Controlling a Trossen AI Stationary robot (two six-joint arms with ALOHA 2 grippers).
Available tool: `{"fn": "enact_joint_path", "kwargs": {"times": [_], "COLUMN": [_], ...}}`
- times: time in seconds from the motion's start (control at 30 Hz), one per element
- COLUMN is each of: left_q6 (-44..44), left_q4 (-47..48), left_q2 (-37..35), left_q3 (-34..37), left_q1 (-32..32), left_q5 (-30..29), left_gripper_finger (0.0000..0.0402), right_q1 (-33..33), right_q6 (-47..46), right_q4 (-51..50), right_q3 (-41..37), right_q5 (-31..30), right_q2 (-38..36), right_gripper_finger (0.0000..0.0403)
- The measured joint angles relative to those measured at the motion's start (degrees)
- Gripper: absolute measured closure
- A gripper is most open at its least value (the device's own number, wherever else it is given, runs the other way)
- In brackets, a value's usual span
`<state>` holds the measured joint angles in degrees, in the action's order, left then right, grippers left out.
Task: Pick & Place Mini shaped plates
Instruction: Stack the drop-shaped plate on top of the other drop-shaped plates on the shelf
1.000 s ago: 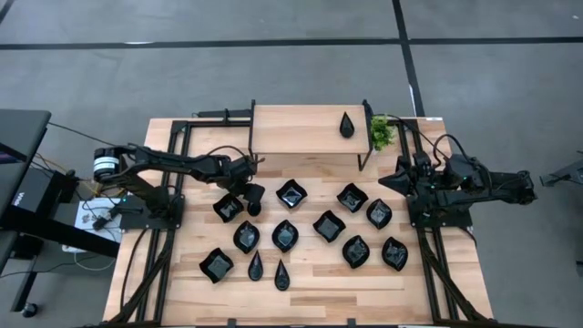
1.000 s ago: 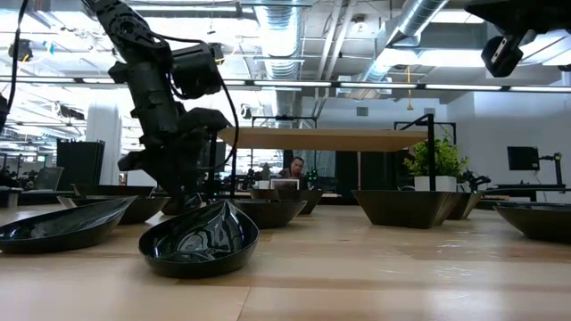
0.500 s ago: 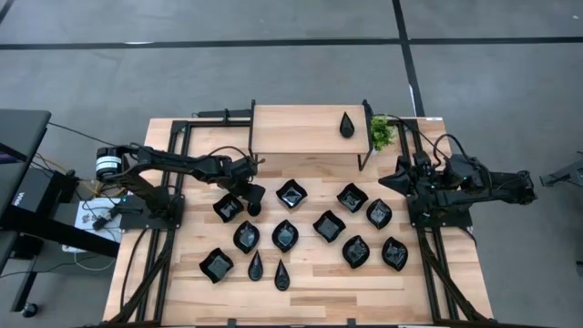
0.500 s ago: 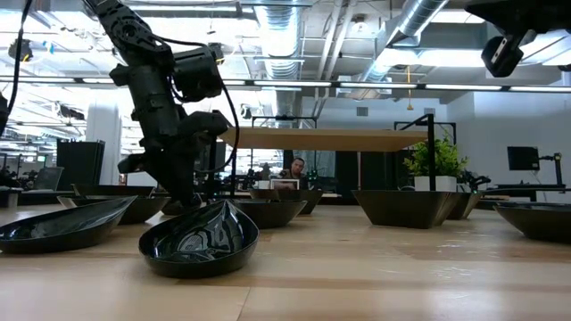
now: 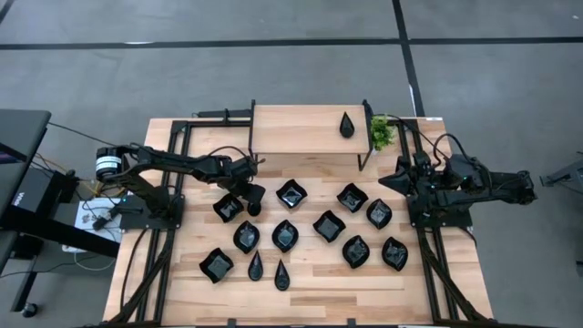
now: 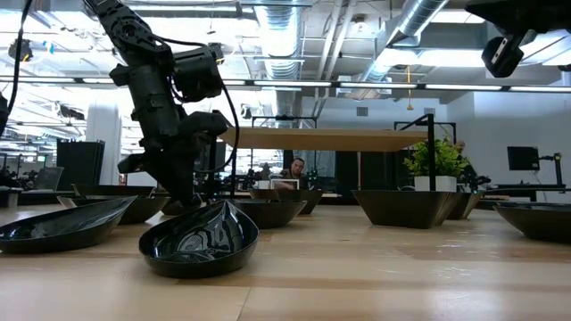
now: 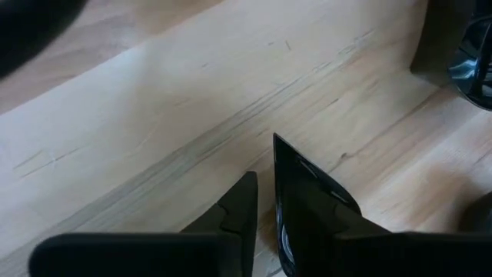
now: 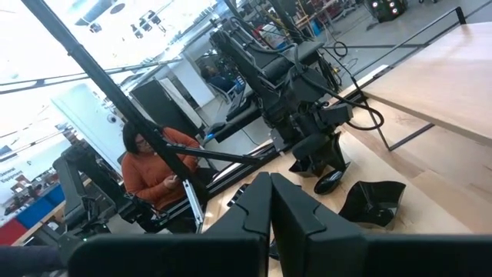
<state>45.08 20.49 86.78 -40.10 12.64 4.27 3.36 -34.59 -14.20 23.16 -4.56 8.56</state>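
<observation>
Left gripper pinches a mini plate's rim; right gripper, pressed together, waits at the table edge.

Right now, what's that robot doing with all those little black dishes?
It is moving small black dishes around a wooden table. The left gripper is down at the table, pinching the rim of one dish in the back row. The right gripper waits shut at its side of the table. One teardrop dish already sits on the raised shelf beside a little green plant.
</observation>
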Motion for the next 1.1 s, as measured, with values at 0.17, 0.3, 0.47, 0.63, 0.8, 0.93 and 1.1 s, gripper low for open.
{"fn": "enact_joint_path", "kwargs": {"times": [0.17,0.3,0.47,0.63,0.8,0.93,1.1], "left_q6": [0.15,0.17,0.2,0.65,0.85,1.49,1.58], "left_q4": [-0.01,-0.37,-0.36,-1.16,-6.63,-15.07,-26.11], "left_q2": [-0.02,-0.07,-1.52,-8.6,-17.36,-22.03,-23.0], "left_q3": [0.0,-0.02,0.0,0.0,0.0,0.0,0.0], "left_q1": [0.0,0.0,0.0,0.0,-0.03,-1.32,-5.24], "left_q5": [-0.17,-0.15,-0.11,-0.04,-0.51,-2.99,-7.07], "left_gripper_finger": [0.0371,0.0393,0.0392,0.0395,0.0395,0.0395,0.0396], "right_q1": [0.0,0.0,-0.01,0.0,0.02,0.07,1.5], "right_q6": [0.0,0.0,0.0,0.0,0.0,-0.5,-0.13], "right_q4": [0.0,0.0,0.04,1.83,6.92,11.86,17.79], "right_q3": [0.0,0.0,0.0,0.0,0.0,0.02,2.15], "right_q5": [0.01,0.0,0.0,0.02,0.95,5.31,7.52], "right_q2": [0.02,0.0,0.0,0.02,0.9,5.66,16.74], "right_gripper_finger": [0.0401,0.0401,0.0401,0.0401,0.0401,0.0401,0.0401]}}
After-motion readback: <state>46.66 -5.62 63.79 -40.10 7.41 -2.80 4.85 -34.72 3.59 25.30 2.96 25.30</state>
